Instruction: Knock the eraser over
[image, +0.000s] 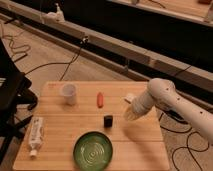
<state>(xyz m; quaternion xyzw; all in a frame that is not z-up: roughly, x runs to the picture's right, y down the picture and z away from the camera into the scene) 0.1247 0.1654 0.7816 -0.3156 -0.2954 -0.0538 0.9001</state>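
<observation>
Right now the white robot arm reaches in from the right side, and its pincer (131, 114) hangs low over the pale wooden tabletop (60, 127) near the right edge; whether it is released or clenched I cannot tell from where I stand. Just to the left of the pincer, a small gap away and not touching it, the small black rectangular eraser (108, 120) stands upright on the wood. Up and to the left of the pincer lies the orange-red oblong piece (100, 100), and farther left sits a white cup (68, 93). Just above the pincer, a flat white pad (130, 97) peeks out beside the arm. Below and left of the pincer rests the round green plate (93, 150), and far left lies a white tube (35, 134).
</observation>
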